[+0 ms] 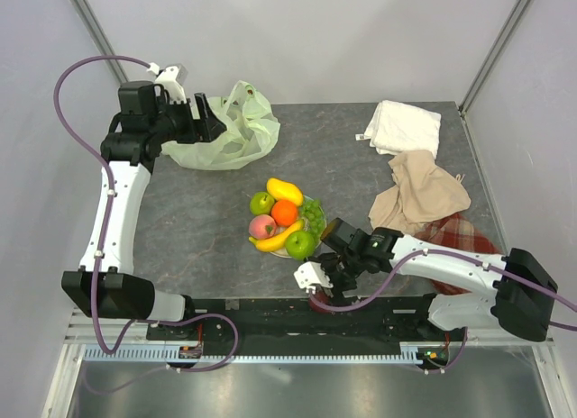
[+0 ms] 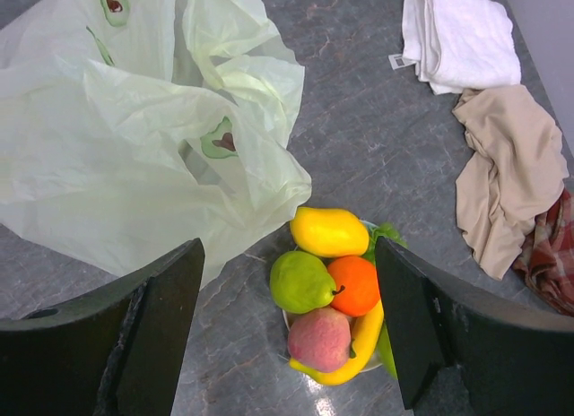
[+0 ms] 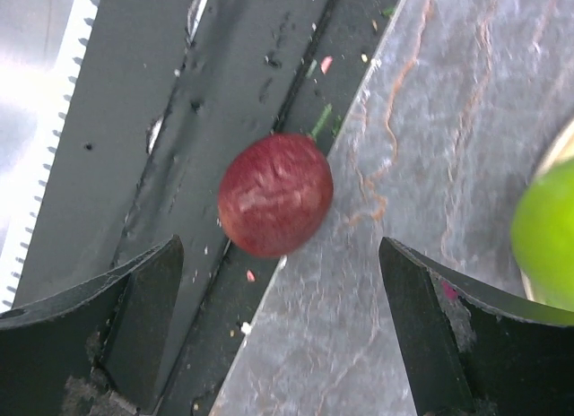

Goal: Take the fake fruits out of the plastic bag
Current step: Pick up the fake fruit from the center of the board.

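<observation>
- The left gripper (image 1: 206,121) hangs over the far left of the grey, marble-veined table (image 1: 198,229). Its jaws are spread wide and hold nothing, with dark matte fingers (image 2: 170,308).
- The plastic bag (image 1: 230,134) lies just beside that gripper. It is thin, pale green, crumpled and slack, with a handle loop standing up at the back. The left wrist view shows the small avocado prints on the film (image 2: 117,138).
- The fake fruits (image 1: 285,218) are out of the bag, heaped at mid-table. They are glossy and smooth:
  - a yellow mango (image 2: 329,231)
  - a green pear (image 2: 300,281)
  - an orange (image 2: 356,284)
  - a pink peach (image 2: 320,338)
  - a curved banana (image 2: 359,349)
- The overhead view adds knobbly green grapes (image 1: 314,215) and a green apple (image 1: 300,245) on the near side. The left wrist view shows only part of that apple.
- The right gripper (image 3: 280,250) is low at the table's near edge, jaws parted and grasping nothing.
- A round dark red fruit (image 3: 274,195) with a streaked skin sits between the right gripper's fingers without touching them. It is over the seam where the table meets the black rail (image 3: 179,120). From above it is mostly hidden under the arm.
- On the right lie soft cloths: a folded white cloth (image 1: 404,126), a rumpled beige cloth (image 1: 419,191) and a red plaid cloth (image 1: 455,233) under the right arm.
</observation>
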Action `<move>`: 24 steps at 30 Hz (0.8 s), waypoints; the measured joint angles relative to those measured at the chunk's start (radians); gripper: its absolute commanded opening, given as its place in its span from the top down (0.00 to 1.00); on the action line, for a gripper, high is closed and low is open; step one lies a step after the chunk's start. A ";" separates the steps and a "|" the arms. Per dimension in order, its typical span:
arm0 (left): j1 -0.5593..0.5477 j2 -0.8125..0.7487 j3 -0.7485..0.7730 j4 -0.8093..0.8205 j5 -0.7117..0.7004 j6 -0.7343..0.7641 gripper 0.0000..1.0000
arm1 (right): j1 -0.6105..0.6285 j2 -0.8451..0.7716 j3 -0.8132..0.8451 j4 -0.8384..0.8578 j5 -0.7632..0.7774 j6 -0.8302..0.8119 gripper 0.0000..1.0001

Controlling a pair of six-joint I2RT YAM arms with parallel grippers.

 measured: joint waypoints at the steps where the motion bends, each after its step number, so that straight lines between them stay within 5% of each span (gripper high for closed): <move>1: 0.000 0.000 0.003 0.001 0.000 0.000 0.15 | 0.011 0.007 -0.002 0.010 0.000 0.004 0.02; 11: 0.010 -0.024 0.004 0.000 0.000 0.000 0.15 | 0.090 0.076 -0.019 0.126 0.059 0.065 0.02; 24: 0.021 -0.049 0.004 0.000 0.002 0.000 0.15 | 0.090 0.106 -0.049 0.150 0.112 0.086 0.18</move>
